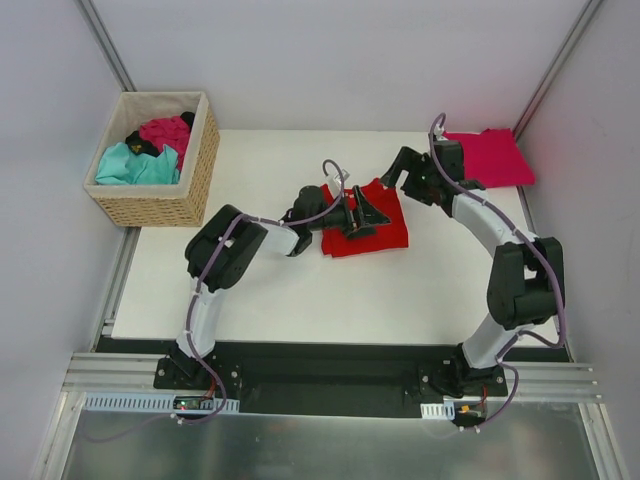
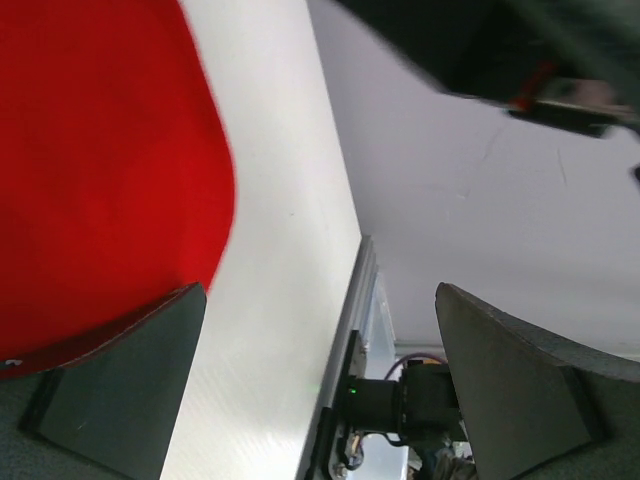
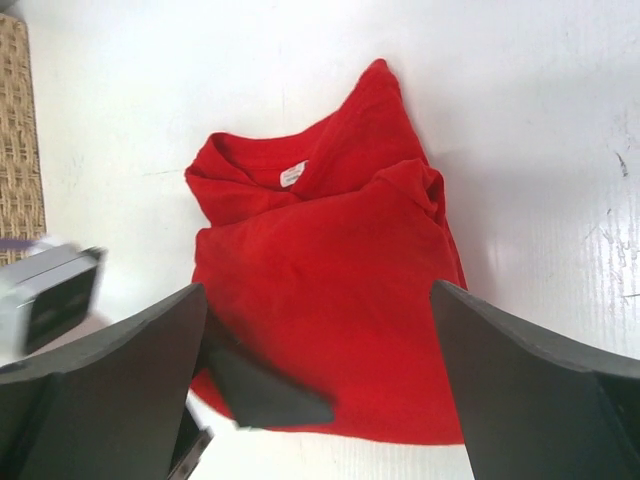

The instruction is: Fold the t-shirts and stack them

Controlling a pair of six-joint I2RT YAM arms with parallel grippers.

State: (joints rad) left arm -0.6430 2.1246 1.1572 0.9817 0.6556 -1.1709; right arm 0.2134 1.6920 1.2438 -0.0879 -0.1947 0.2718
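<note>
Table (image 1: 300,290) centre — folded shirt (image 1: 392,236), left gripper (image 1: 372,214) over its middle, right gripper (image 1: 394,180) at its far right corner, second folded shirt (image 1: 495,158) at the far right table corner, basket (image 1: 202,160) beyond the far left corner — heaped shirts (image 1: 150,152) inside.

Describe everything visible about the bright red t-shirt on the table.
The bright red t-shirt is soft plain cloth, folded into a rough, wrinkled rectangle. Its collar, with a small white label inside, shows at one end. It lies flat near the middle of the white table. The open left claw hangs over one side of it; whether they touch cannot be judged.
</note>
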